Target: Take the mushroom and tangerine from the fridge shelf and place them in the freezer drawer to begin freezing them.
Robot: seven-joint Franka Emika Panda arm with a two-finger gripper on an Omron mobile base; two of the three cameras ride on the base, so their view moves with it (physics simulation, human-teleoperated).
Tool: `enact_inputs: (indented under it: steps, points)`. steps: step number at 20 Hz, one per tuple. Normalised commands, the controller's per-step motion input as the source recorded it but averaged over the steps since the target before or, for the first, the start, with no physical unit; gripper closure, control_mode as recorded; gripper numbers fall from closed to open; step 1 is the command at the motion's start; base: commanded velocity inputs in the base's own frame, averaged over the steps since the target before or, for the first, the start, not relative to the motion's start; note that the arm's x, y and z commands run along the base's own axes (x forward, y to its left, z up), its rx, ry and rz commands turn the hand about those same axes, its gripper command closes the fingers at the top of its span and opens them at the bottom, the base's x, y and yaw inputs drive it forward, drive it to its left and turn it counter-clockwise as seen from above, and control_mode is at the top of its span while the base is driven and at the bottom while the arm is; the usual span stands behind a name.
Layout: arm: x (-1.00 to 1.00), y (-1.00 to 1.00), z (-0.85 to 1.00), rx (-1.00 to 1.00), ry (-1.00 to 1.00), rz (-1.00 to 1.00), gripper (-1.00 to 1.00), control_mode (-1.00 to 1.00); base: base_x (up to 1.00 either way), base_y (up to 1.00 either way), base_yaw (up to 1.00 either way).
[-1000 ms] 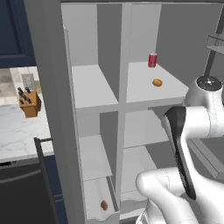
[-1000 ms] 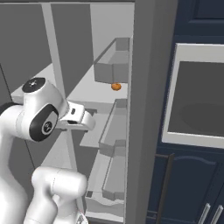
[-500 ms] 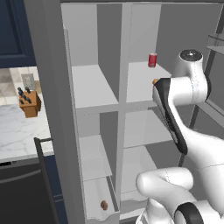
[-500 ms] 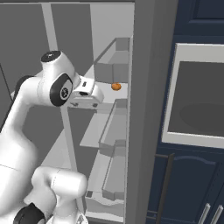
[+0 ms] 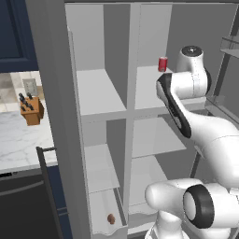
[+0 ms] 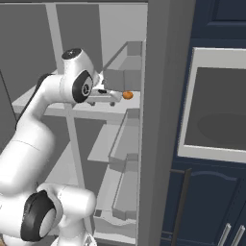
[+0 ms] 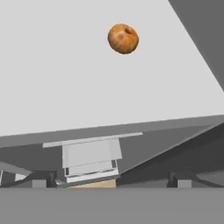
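Flat pale-grey fridge shelf [image 7: 52, 78] bears round, dimpled orange tangerine [image 7: 123, 38].

arm: raised, reaching forward | gripper [image 6: 114, 97]: pointing down | jaws: apart, empty

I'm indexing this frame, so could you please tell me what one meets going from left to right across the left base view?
Knife block on the counter → mushroom in the freezer drawer → red can on the fridge shelf.
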Motion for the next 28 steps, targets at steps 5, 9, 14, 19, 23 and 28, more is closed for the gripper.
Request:
enact_inputs:
  steps: [5, 9, 14, 19, 23, 28]
  points:
    - [0.45, -0.07, 0.00, 0.00, -0.01, 0.00, -1.00, -1.00, 0.00, 0.00, 0.00]
    - [0.53, -0.02, 0.00, 0.00, 0.00, 0.00, -1.00, -1.00, 0.00, 0.00, 0.00]
    - [0.58, -0.15, 0.00, 0.00, 0.00, 0.00, -1.00, -1.00, 0.00, 0.00, 0.00]
    - [0.44, -0.38, 0.00, 0.00, 0.03, -0.01, -1.00, -1.00, 0.00, 0.00, 0.00]
    - [0.46, -0.20, -0.08, 0.00, 0.10, 0.00, -1.00, -1.00, 0.00, 0.00, 0.00]
    - [0.48, -0.07, -0.18, 0.00, 0.10, 0.00, -1.00, -1.00, 0.00, 0.00, 0.00]
